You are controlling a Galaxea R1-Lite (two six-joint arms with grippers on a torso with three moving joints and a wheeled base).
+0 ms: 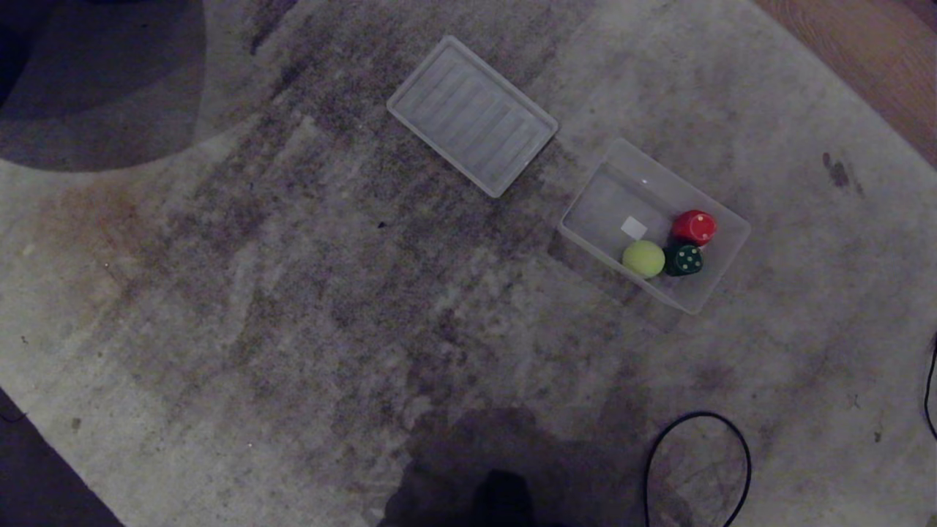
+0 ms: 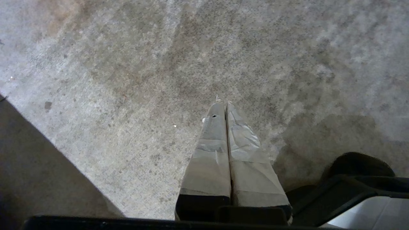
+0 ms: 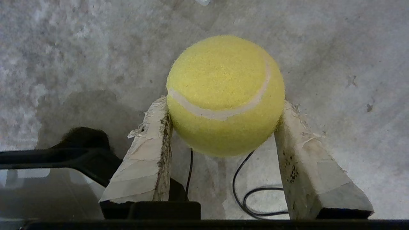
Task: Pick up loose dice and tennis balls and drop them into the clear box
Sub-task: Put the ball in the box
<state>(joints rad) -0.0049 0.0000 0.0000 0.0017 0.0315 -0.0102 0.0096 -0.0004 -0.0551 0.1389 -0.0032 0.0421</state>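
Box point(image 1: 721, 282) at 2 o'clock held one ball point(image 1: 643, 258), a red die point(image 1: 694, 227) and a green die point(image 1: 684, 260). Right gripper point(image 3: 223, 115), outside the head view, clamped a second ball point(image 3: 225, 92), not yet dropped in. Left gripper point(image 2: 225, 105) was closed, empty.

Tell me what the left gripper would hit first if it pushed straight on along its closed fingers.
Probably only the carpet. The left gripper is shut and empty, pointing down at bare grey pile; no die, ball or box shows ahead of its tips in the left wrist view, though how far off the carpet lies is unclear.
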